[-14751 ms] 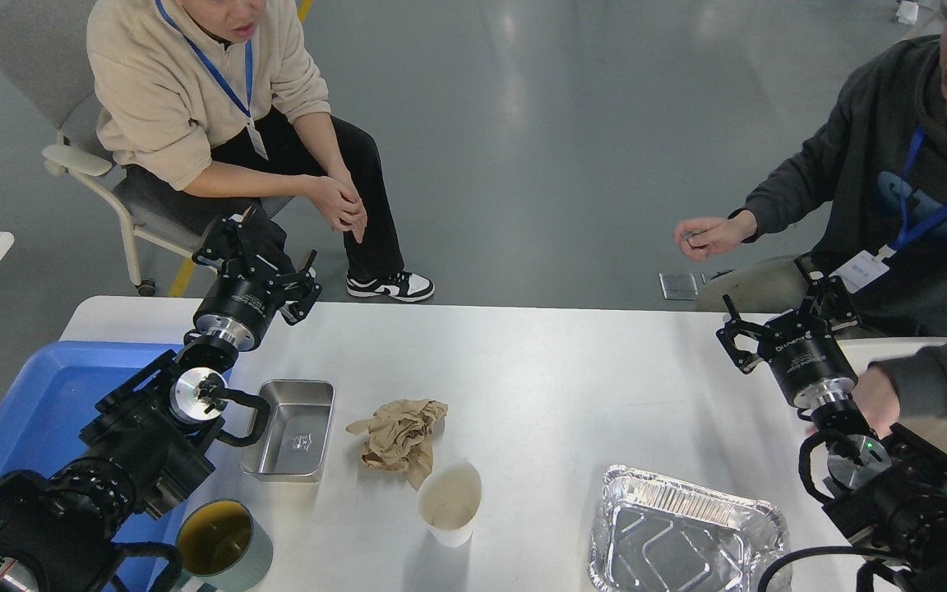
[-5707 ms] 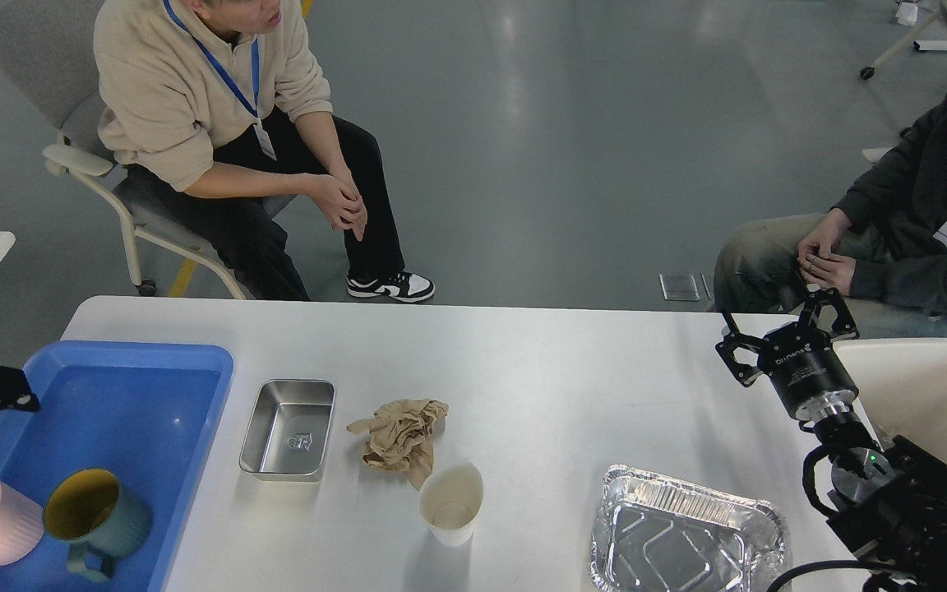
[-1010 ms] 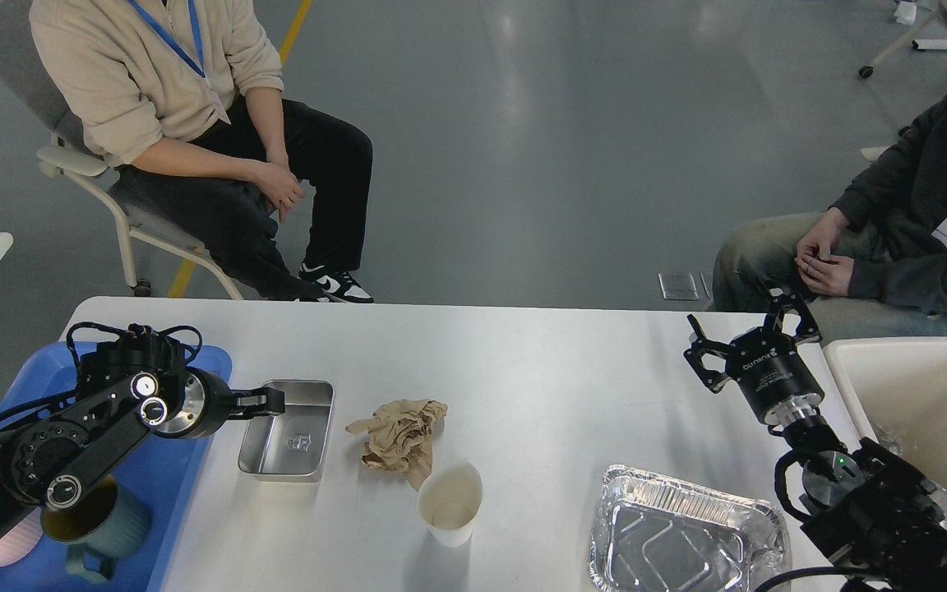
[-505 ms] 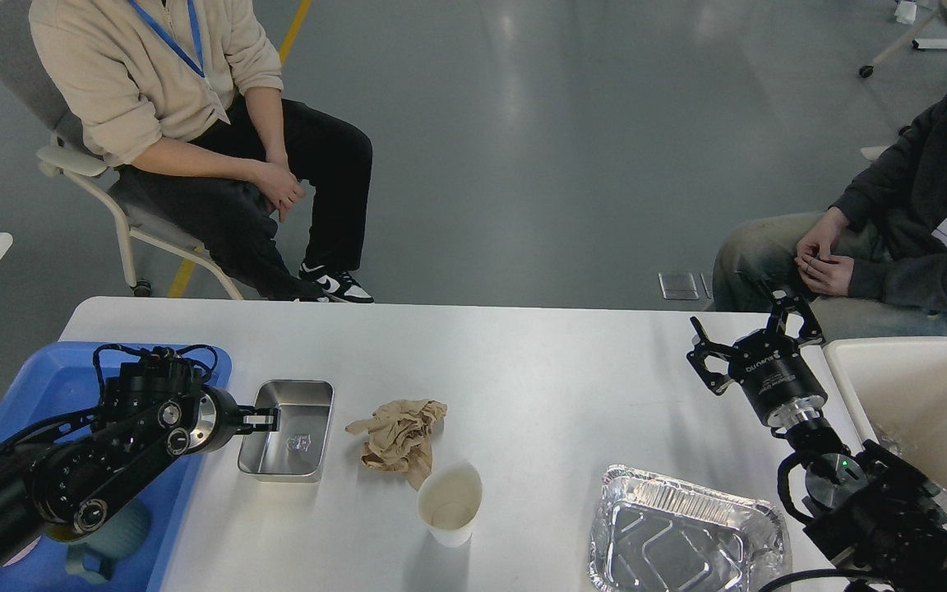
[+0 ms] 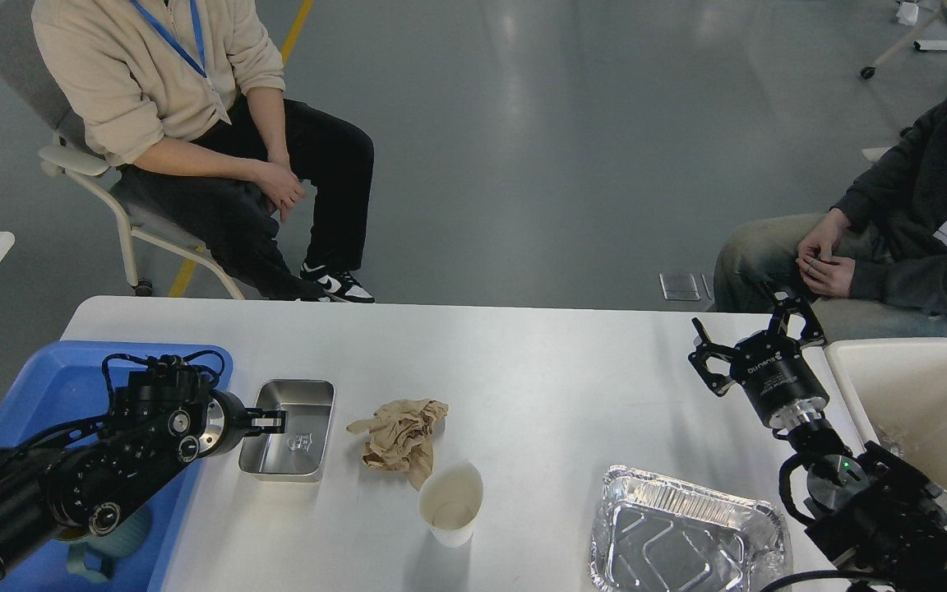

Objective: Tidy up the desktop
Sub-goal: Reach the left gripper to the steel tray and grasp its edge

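Note:
The white desktop (image 5: 539, 370) holds a small steel tray (image 5: 297, 440), a crumpled brown paper (image 5: 399, 437), a white paper cup (image 5: 450, 501) and a foil tray (image 5: 687, 538). My left gripper (image 5: 270, 423) reaches in from the left at the steel tray's left rim. Its two fingers show a narrow gap and sit at that wall; I cannot tell if they touch it. My right gripper (image 5: 753, 339) is open and empty, held above the desktop's far right edge.
A blue plastic tray (image 5: 54, 382) at the left holds a green mug (image 5: 103, 530), mostly hidden by my left arm. A cream bin (image 5: 926, 395) stands at the right. Two people sit beyond the far edge.

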Robot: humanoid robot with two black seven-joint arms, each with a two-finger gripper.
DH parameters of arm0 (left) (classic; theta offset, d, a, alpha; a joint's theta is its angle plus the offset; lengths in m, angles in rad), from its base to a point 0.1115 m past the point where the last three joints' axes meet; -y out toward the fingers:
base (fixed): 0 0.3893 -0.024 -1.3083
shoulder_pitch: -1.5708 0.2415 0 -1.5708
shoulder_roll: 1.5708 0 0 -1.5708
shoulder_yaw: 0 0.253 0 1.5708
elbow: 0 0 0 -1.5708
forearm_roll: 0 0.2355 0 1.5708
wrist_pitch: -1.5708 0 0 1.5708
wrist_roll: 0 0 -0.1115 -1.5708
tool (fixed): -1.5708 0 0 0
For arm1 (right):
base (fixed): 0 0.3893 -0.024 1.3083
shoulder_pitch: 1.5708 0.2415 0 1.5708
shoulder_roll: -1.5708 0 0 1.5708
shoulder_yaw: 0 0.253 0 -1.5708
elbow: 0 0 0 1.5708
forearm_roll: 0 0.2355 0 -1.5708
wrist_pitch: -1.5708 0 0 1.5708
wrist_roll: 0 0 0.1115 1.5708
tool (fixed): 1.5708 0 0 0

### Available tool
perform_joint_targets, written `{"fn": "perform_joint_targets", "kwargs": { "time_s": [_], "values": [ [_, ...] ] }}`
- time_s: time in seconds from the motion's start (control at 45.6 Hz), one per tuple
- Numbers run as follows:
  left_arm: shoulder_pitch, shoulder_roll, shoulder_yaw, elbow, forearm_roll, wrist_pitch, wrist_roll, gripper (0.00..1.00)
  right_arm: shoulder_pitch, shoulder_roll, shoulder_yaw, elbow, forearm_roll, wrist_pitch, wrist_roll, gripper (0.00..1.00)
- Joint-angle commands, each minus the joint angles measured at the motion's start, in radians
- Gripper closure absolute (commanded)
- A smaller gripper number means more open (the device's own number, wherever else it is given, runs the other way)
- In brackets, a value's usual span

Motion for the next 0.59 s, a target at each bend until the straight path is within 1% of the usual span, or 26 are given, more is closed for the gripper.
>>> {"fn": "perform_joint_targets", "kwargs": {
  "time_s": [0.0,0.066,0.132,0.22,0.373,0.417,0.483,0.571],
  "values": [
    [0.001,-0.001,0.000,0.002,-0.001,0.002,-0.003,0.42,0.000,0.000,0.000,0.000,0.000,0.000,0.000,0.00],
    [0.001,-0.001,0.000,0.002,-0.001,0.002,0.006,0.42,-0.002,0.000,0.000,0.000,0.000,0.000,0.000,0.00],
    [-0.001,-0.001,-0.002,0.001,-0.001,0.002,0.009,0.46,-0.002,0.000,0.000,0.000,0.000,0.000,0.000,0.00],
    [-0.002,-0.001,0.000,0.001,-0.001,-0.003,0.026,0.56,-0.002,0.000,0.000,0.000,0.000,0.000,0.000,0.00],
    [-0.005,-0.001,-0.002,0.001,-0.007,-0.014,0.087,0.79,-0.002,0.000,0.000,0.000,0.000,0.000,0.002,0.00],
    [-0.005,-0.001,-0.002,-0.001,-0.012,-0.017,0.093,0.85,-0.003,0.000,0.000,0.000,0.000,0.000,0.002,0.00],
    [-0.005,-0.003,-0.003,-0.001,-0.027,-0.032,0.098,0.98,-0.008,0.000,0.000,0.000,0.000,0.000,0.002,0.00],
    [-0.005,-0.003,-0.002,0.001,-0.042,-0.043,0.101,0.99,-0.009,0.000,0.000,0.000,0.000,0.000,0.002,0.00]
  ]
}}
